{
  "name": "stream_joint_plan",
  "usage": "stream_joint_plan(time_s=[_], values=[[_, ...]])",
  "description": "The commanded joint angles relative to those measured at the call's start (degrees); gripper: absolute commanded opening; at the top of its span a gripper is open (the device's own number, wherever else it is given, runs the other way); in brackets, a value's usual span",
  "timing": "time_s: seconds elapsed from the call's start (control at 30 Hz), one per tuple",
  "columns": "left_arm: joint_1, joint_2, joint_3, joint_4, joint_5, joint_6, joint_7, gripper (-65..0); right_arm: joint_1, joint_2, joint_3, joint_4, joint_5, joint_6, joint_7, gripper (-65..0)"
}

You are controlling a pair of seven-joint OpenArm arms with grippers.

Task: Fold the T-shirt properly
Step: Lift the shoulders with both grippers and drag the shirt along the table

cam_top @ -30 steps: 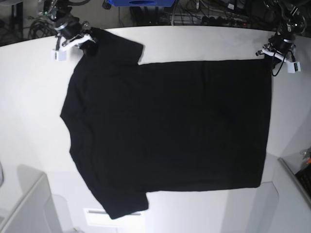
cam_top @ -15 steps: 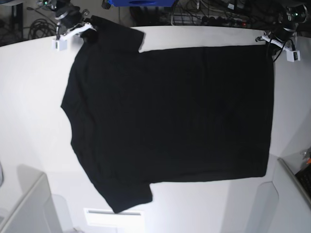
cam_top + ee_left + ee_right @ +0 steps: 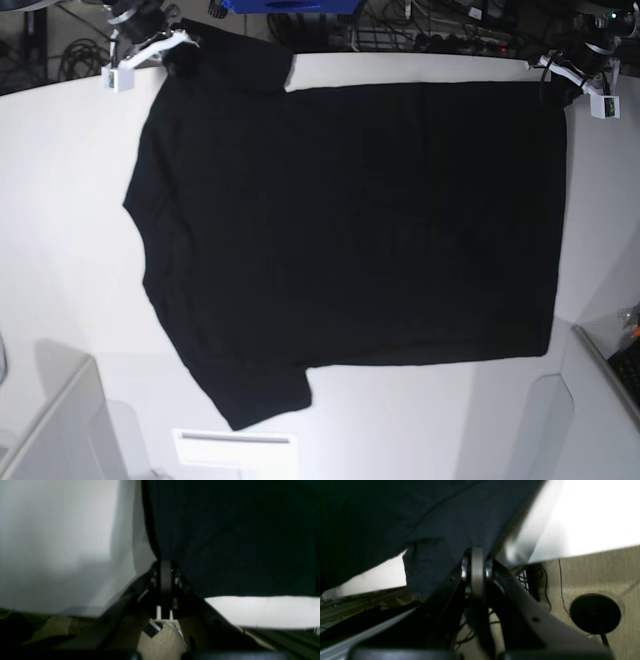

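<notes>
A: Where is free room on the table (image 3: pixel 70 200)?

B: A wide bare strip on the left of the base view, and a narrower one on the right. The shirt (image 3: pixel 350 230) covers the middle.

A: What stands in the way?

B: Cables (image 3: pixel 420 30) crowd behind the far edge. At the near corners, grey boxes (image 3: pixel 60 430) stand low on both sides.

The left gripper (image 3: pixel 165 566) is clamped tight on the bottom corner of the black T-shirt (image 3: pixel 232 535), whose cloth fills the upper right. A white table (image 3: pixel 57 537) spreads to the left, and a bright strip of it shows under the cloth's edge.
</notes>
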State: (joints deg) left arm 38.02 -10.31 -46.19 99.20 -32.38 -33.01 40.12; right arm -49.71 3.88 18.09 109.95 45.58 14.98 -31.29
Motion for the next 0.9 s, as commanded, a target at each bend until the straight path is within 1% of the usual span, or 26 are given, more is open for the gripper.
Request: stream_joint_plan(time_s=[0.0,0.07,0.2,0.3,0.33,0.37,0.47,0.53,0.6,0.73,0.87], values=[[1.06,-0.55,-0.53,1.33,-0.45,-0.26,-0.78,-65.0,-0.7,0.3,0.07,1.74,0.62,0.53,0.83,-65.0],[1.32,-0.55,-0.62,1.51,-0.54,-0.26,-0.78,-65.0,-0.53,0.3,0.07,2.71,0.62,0.53,0.83,-65.0],[0.71,-0.38,-0.62,1.51,-0.72,-0.26,-0.78,-65.0,2.72,0.47,0.33,2.8,0.62,0.53,0.39,-65.0],[-1.4,-0.29,-0.27,1.51,-0.72,-0.26,-0.69,-65.0,4.92,0.82,-0.02,2.8,0.62,0.45,0.3,-65.0],[-1.84,-0.29,-0.18,1.51,-0.72,-0.26,-0.6,-65.0,5.89,0.82,-0.02,2.8,0.62,0.45,-0.49,-65.0],[-2.55,-0.29,-0.27,1.51,-0.72,-0.26,0.45,-65.0,7.12,0.82,0.33,2.8,0.62,0.45,-2.07,-65.0],[-6.59,-0.29,-0.88,1.51,-0.72,-0.26,6.34,-65.0,11.25,0.82,0.51,2.8,0.62,0.36,-6.91,-65.0],[-8.79,-0.2,-2.64,1.59,-0.72,-0.26,8.98,-65.0,13.63,0.74,0.51,2.8,0.62,0.18,-9.2,-65.0],[-10.9,0.42,-3.52,1.59,-0.63,-0.26,10.21,-65.0,15.47,0.56,0.51,2.8,0.62,0.09,-10.51,-65.0],[-13.54,0.42,-3.52,1.59,-0.54,-0.17,11.71,-65.0,19.16,0.56,0.51,2.71,0.44,0.01,-13.06,-65.0],[-16.09,0.42,-3.78,1.51,-0.45,-0.08,13.64,-65.0,22.86,0.74,0.51,2.71,0.44,-3.07,-15.52,-65.0]])
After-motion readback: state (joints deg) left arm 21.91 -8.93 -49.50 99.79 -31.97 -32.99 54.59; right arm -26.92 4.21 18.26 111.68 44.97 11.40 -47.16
